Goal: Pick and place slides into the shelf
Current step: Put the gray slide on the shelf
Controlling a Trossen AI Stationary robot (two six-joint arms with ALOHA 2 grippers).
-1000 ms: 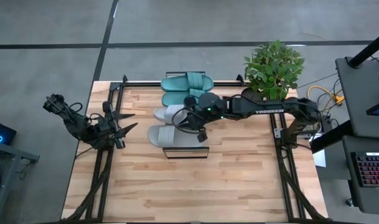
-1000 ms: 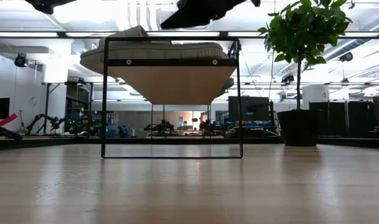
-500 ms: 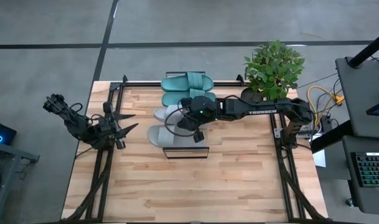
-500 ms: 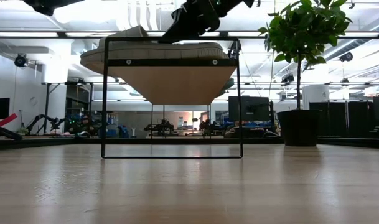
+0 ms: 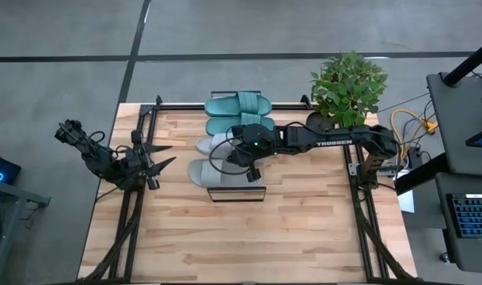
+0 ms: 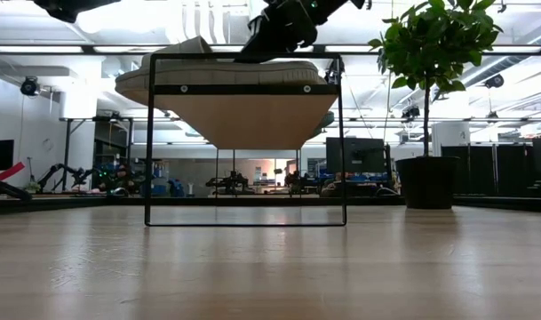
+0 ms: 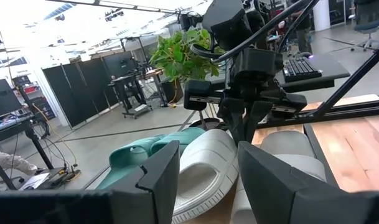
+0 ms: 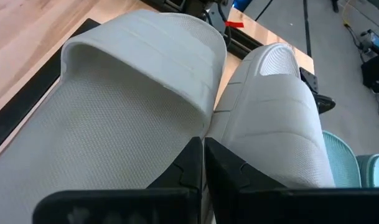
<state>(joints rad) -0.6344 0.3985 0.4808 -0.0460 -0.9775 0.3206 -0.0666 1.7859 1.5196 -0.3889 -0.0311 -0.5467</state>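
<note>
Wooden tabletop [image 5: 225, 237], seen from above: all four slides [image 5: 225, 150] sit on the shelf [image 5: 237, 195], right gripper [image 5: 242, 161] over the grey pair, left gripper [image 5: 163, 156] idle far left. Wrist views: right jaws together between grey slides [image 8: 145, 99], left jaws apart. Dragging sideways could knock one off.

Your right arm [image 5: 335, 138] reaches from its base at the right side across toward the centre, forearm nearly level, wrist bent downward. Your right gripper [image 5: 251, 169] points down with its two dark fingers [image 8: 201, 163] pressed together, nothing between them; from the left wrist view you see the same gripper [image 7: 244, 127] hanging tip-down below its wrist block. Your left arm [image 5: 94, 154] waits folded at the left edge of the surface, its left gripper [image 5: 163, 155] aimed toward the centre, fingers [image 7: 161, 171] held partly apart and gripping nothing
</note>
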